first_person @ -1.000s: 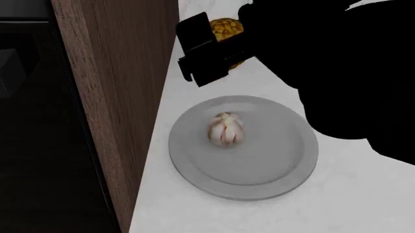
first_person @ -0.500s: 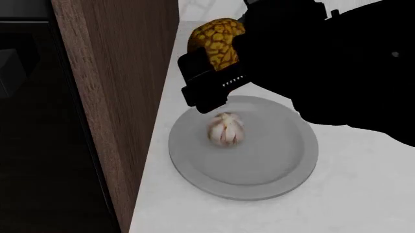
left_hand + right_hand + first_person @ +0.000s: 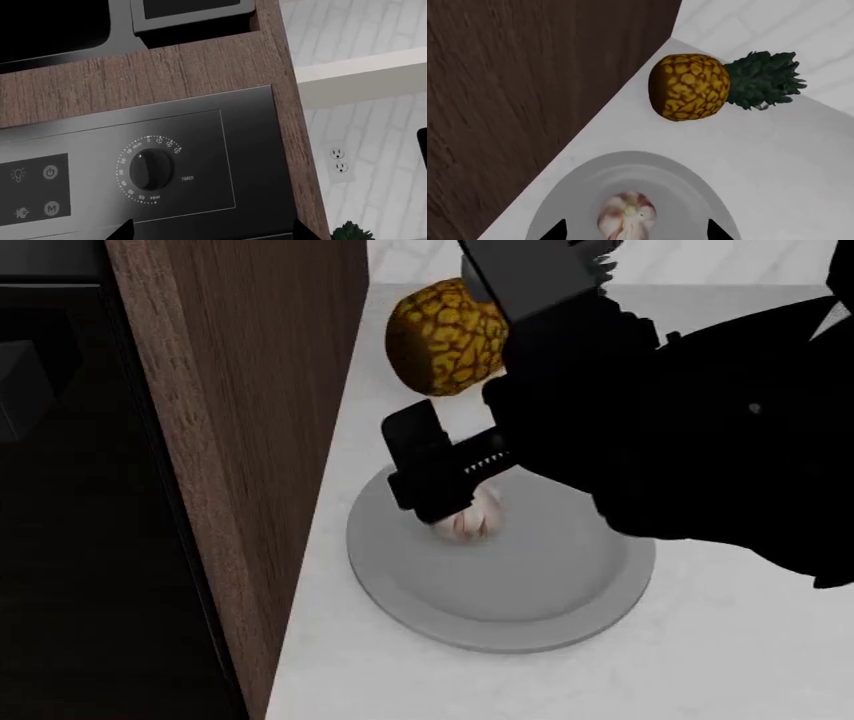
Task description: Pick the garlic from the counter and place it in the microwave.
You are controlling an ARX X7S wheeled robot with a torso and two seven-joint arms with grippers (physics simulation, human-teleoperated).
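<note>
The garlic [image 3: 471,524], a small whitish bulb with pinkish streaks, lies on a round grey plate [image 3: 534,610] on the off-white counter [image 3: 747,640]. In the head view my right gripper [image 3: 447,495] hangs right over it and hides its upper half. In the right wrist view the garlic [image 3: 627,216] lies midway between the two spread fingertips [image 3: 554,231]; my right gripper [image 3: 635,235] is open and does not touch it. My left gripper [image 3: 213,235] is open and empty, facing a dark appliance panel with a timer knob [image 3: 148,170]. It is out of the head view.
A yellow-brown pineapple [image 3: 447,335] lies on the counter just behind the plate; it also shows in the right wrist view [image 3: 689,87]. A tall brown wood cabinet side [image 3: 254,440] rises close to the left of the plate. A wall socket [image 3: 339,160] shows beside the cabinet.
My right gripper has come down and toward the plate, from over the pineapple to right above the garlic, now covering part of it. The pineapple is uncovered. The garlic and plate have not moved.
</note>
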